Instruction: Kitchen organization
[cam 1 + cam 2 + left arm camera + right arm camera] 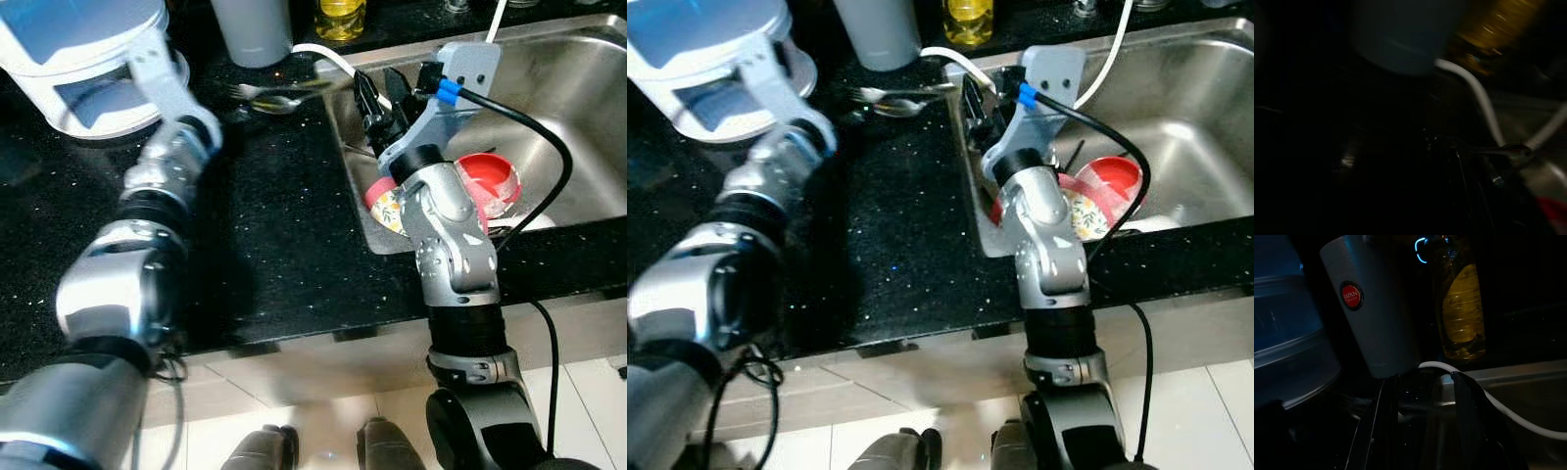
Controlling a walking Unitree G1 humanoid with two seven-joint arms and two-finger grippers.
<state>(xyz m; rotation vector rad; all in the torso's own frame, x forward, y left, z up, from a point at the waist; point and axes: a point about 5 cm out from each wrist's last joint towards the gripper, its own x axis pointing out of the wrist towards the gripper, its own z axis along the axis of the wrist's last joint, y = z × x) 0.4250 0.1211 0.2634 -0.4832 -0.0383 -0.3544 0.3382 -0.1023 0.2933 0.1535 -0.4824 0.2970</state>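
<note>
A metal fork and spoon lie on the black counter beside the sink's left rim. My right gripper hovers over that rim, just right of the cutlery, open, its black fingers spread with nothing held. A white cable runs across just past the fingertips. A red bowl and a patterned dish lie in the steel sink behind my right arm. My left arm is raised over the counter's left, blurred. The left wrist view is dark and its fingers cannot be made out.
A white and blue appliance stands at the back left. A grey tumbler with a red badge and a bottle of yellow oil stand behind the cutlery. My right arm's black cable loops over the sink. Tiled floor lies below the counter edge.
</note>
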